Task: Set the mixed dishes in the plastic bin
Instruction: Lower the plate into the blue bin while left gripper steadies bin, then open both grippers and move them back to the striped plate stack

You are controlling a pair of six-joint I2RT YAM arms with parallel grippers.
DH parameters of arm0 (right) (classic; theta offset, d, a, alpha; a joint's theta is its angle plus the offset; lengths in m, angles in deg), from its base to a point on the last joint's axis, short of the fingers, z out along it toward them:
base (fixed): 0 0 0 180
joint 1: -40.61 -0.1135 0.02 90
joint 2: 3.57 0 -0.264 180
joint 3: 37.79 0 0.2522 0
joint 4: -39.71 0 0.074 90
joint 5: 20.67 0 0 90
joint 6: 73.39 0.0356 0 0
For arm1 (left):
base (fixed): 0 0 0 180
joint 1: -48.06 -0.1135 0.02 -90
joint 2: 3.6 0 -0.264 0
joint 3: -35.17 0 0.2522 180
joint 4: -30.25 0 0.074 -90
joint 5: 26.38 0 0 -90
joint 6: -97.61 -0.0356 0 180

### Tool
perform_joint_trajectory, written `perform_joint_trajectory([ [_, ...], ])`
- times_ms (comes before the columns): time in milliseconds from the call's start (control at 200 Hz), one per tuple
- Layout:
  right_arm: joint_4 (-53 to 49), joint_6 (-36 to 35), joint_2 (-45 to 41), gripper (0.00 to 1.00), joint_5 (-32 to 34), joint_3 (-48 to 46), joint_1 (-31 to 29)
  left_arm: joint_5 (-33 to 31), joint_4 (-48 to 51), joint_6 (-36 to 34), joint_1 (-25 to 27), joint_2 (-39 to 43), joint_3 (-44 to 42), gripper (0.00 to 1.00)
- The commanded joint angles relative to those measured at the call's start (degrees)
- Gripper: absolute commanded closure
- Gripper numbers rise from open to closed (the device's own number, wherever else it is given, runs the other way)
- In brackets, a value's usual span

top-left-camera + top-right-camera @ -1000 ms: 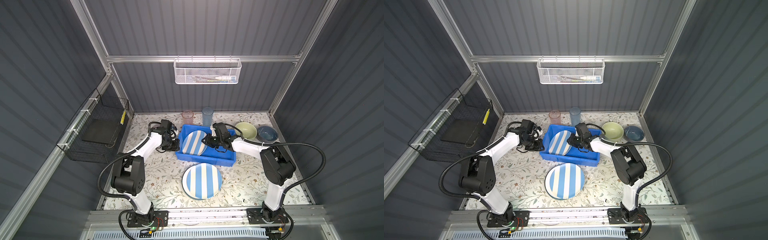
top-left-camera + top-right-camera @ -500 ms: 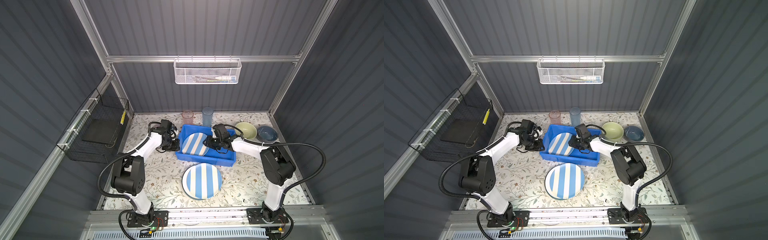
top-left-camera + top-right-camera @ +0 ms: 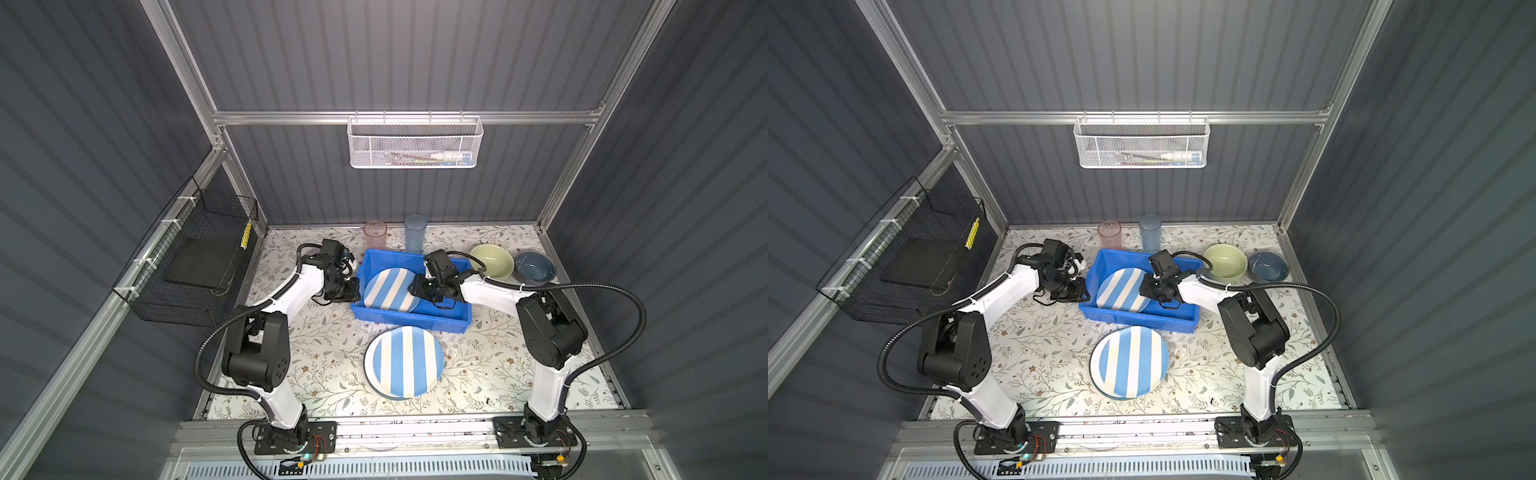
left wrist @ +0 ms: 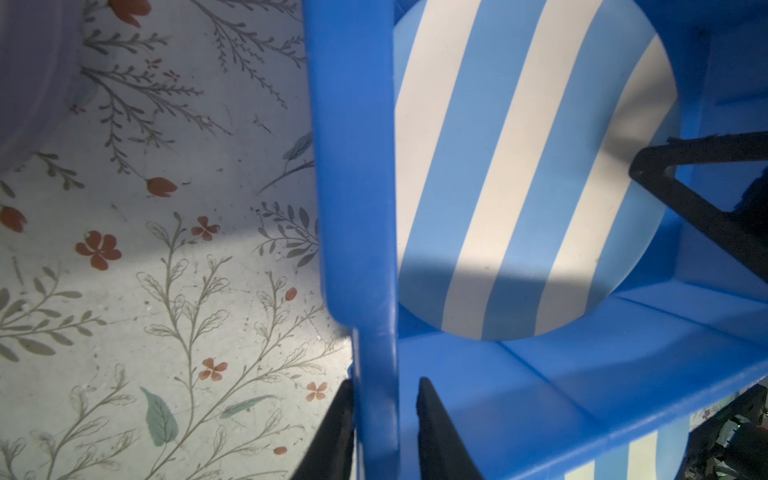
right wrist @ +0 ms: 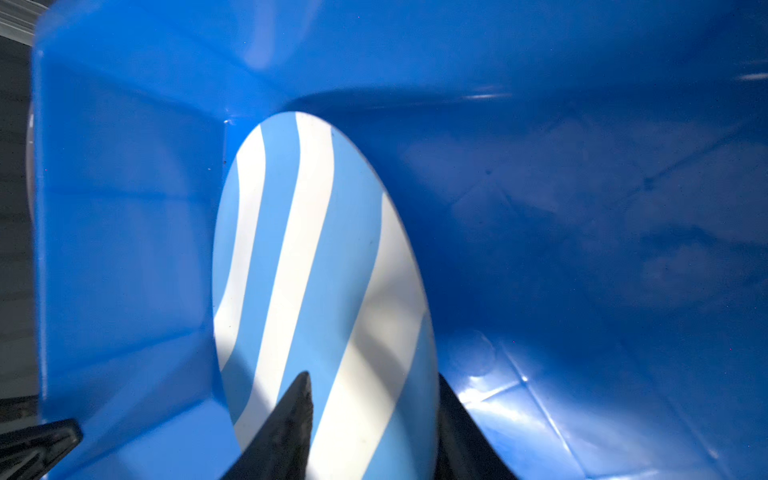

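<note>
The blue plastic bin (image 3: 440,316) (image 3: 1142,322) sits mid-table. A blue-white striped plate (image 3: 388,289) (image 5: 316,257) rests inside it, tilted against the left wall. My right gripper (image 3: 415,289) (image 5: 374,376) is open inside the bin, its fingers standing either side of the plate's near rim without pinching it. My left gripper (image 3: 353,286) (image 4: 384,382) is slightly open around the bin's left wall. Another striped plate (image 3: 405,360) lies stacked on a plate in front of the bin. A pale-green bowl (image 3: 491,260), a dark-blue bowl (image 3: 535,266), a pink tumbler (image 3: 375,234) and a blue tumbler (image 3: 415,232) stand behind.
A lilac bowl (image 4: 29,62) stands on the floral tabletop beside the bin's left wall, near my left wrist. A black wire basket (image 3: 195,266) hangs on the left wall. A white mesh basket (image 3: 415,143) hangs on the back wall.
The right gripper's jaws have spread apart, and the striped plate has sunk from a steeper tilt to a lower lean inside the bin. The left arm has stayed put.
</note>
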State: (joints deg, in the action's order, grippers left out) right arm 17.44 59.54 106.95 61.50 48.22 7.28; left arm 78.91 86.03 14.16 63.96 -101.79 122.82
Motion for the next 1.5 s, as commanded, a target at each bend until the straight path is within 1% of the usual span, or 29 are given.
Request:
perform_joint_trajectory([
  [0, -1.97, -1.29, 1.08, 0.53, 1.68, 2.07, -0.55, 1.52, 0.87, -1.18, -0.32, 0.57, 1.52, 0.72],
  [165, -3.96, -2.2, 1.19, 0.5, 3.84, 2.79, -0.8, 1.9, 0.78, -1.19, -0.34, 0.38, 1.54, 0.71],
  [620, -5.99, -3.1, 0.77, 0.44, 5.36, 3.21, -0.98, 1.94, 0.7, -1.18, -0.34, 0.72, 1.62, 0.68],
  [785, -7.5, -3.87, -1.11, 0.42, 6.71, 3.23, -1.04, 1.68, 0.73, -1.18, -0.42, 1.4, 1.7, 0.64],
  [876, -8.22, -4.5, -3.68, 0.4, 7.66, 2.76, -1.1, 2.38, 0.12, -1.1, -0.51, 2.34, 1.31, 0.58],
  [951, -8.73, -5.37, -5.98, 0.36, 8.13, 2.25, -1.1, 2.99, -0.9, -0.77, -0.61, 3.29, 0.74, 0.54],
  [1026, -9.8, -6.03, -8.18, 0.35, 8.83, 2.03, -1.08, 2.49, -1.15, -0.54, -0.76, 4.18, 0.61, 0.5],
  [1146, -11.06, -7.0, -11.84, 0.34, 9.59, 1.3, -1.07, 1.32, -0.62, -0.61, -0.85, 5.98, 0.81, 0.46],
  [1236, -12.69, -8.6, -14.55, 0.3, 10.39, 1.34, -0.96, 0.56, -0.55, -0.48, -0.87, 7.67, 0.8, 0.42],
  [1311, -13.42, -10.02, -17.1, 0.28, 10.5, 1.25, -1.0, 0.48, 0.35, -0.3, -0.87, 9.07, 1.38, 0.41],
  [1326, -14.95, -10.24, -17.77, 0.28, 10.44, 1.06, -0.98, 0.47, 0.73, -0.31, -0.87, 9.36, 1.58, 0.41],
  [1406, -16.17, -11.48, -21.42, 0.25, 9.88, -0.19, -0.94, 2.16, 1.59, -0.19, -0.81, 11.39, 1.72, 0.36],
  [1461, -16.65, -12.46, -24.28, 0.24, 9.53, -1.32, -0.85, 3.16, 0.94, 0.77, -0.78, 13.13, 0.72, 0.34],
  [1471, -16.78, -12.64, -24.78, 0.24, 9.34, -1.5, -0.75, 4.55, 0.78, 0.86, -0.78, 13.49, 0.55, 0.34],
  [1496, -16.94, -13.1, -26.24, 0.24, 8.84, -2.02, -0.61, 5.66, 0.51, 1.27, -0.78, 14.38, 0.04, 0.33],
])
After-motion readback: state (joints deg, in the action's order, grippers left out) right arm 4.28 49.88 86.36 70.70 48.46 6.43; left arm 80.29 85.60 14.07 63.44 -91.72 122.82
